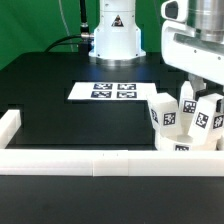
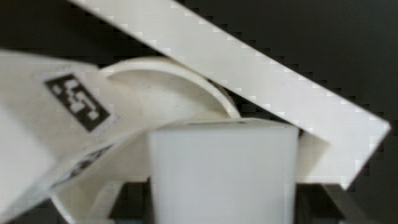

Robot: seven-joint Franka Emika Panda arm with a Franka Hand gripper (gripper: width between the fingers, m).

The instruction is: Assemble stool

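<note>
Black bench [image 1: 50,100] held a part-built stool [image 1: 165,118]; the pincer [image 2: 221,185] gripped a leg [image 2: 221,165] not yet seated.

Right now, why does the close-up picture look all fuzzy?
In the wrist view the white leg sits very close to the camera, so its edges blur, and the tag beside it is smeary. The exterior view is sharper: the marker board tags read clearly.

round seat [image 2: 169,95] mostly behind leg [image 2: 222,170]
</note>
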